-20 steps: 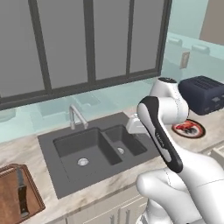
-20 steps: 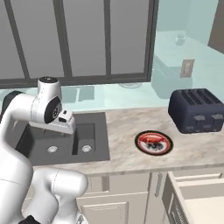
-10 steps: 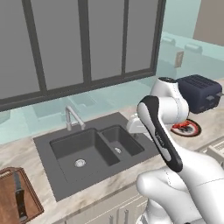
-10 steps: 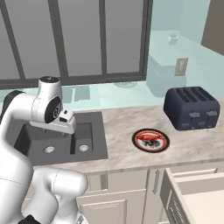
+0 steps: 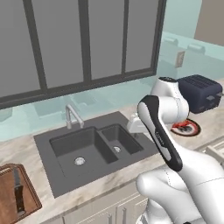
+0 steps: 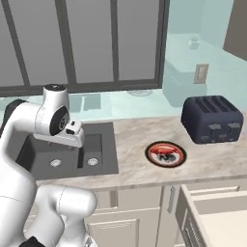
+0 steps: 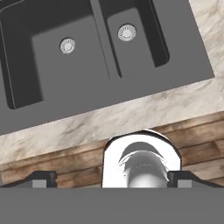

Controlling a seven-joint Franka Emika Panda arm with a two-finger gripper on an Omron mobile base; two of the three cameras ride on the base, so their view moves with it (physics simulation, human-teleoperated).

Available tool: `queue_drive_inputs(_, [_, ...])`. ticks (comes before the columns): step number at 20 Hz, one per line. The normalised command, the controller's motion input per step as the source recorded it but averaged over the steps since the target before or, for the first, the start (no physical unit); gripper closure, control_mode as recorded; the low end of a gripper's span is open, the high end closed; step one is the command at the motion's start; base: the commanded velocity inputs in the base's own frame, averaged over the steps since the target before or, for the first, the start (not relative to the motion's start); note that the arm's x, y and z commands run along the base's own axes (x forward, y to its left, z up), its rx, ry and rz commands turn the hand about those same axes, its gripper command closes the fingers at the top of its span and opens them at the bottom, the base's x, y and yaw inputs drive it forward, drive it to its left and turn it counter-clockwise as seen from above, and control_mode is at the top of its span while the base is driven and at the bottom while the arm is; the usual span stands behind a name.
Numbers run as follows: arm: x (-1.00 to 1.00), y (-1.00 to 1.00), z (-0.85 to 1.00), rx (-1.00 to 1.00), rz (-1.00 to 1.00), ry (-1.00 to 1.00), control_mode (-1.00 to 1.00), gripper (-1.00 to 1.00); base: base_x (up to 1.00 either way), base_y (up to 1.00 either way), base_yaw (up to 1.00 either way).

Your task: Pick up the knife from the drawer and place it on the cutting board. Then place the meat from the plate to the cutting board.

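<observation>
With the knife already lying on the reddish-brown wooden cutting board, the empty claw, fingers spread wide, should travel to the reddish meat on the dark-rimmed round plate near the toaster.

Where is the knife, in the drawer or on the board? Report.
On the board: the knife lies on the cutting board at the counter's left end.

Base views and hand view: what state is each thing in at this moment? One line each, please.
Knife: lying flat on the cutting board.
Meat: on the plate, not yet moved to the board.
Drawer: pulled open.
Gripper: open, holding nothing.
</observation>
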Motion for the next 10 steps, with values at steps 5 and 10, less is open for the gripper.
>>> queue_drive_inputs(5, [0.0, 0.0, 0.0, 0.0, 0.0, 0.0, 1.0, -1.0, 0.14, -1.0, 0.08])
queue_drive_inputs(10, [0.0, 0.0, 0.0, 0.0, 0.0, 0.0, 1.0, -1.0, -0.94, -1.0, 0.15])
